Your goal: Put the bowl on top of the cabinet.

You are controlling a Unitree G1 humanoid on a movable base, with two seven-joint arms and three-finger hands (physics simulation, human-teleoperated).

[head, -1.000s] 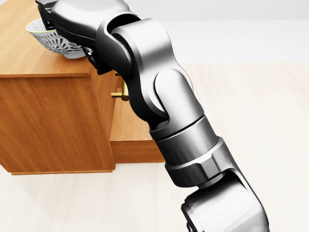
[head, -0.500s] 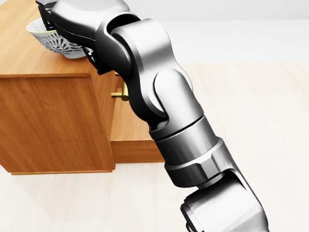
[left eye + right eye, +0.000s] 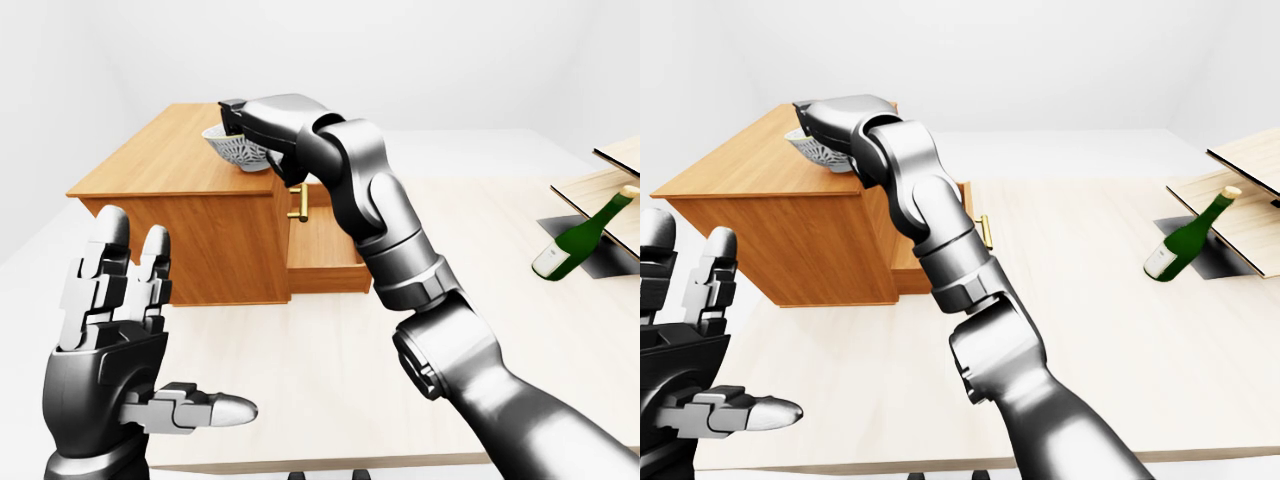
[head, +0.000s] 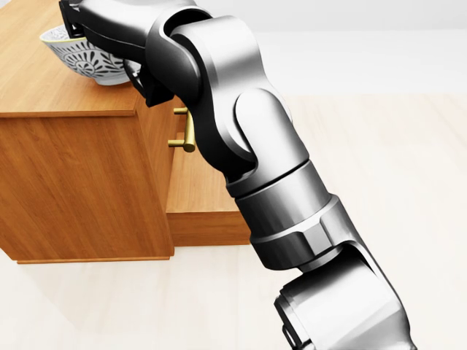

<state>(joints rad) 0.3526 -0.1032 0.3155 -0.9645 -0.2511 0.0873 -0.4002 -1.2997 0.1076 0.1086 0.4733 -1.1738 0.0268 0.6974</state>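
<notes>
Left-eye view: left hand [image 3: 110, 330] spread, fingers upright, well apart from the cabinet [image 3: 190, 240]. The bowl [image 3: 240, 152] is at the right edge of the cabinet top, apparently resting there. Head view: right hand [image 4: 98, 25] lies over the bowl's rim; cannot tell whether its fingers clamp it.

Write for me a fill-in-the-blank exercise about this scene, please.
The right hand grips the patterned white bowl at the ____ of the wooden cabinet.
The cabinet's drawer with the brass handle stands ____.
The open left hand holds ____.
The leaning glass bottle is ____ in colour.
Missing words: top; open; nothing; green.
</notes>
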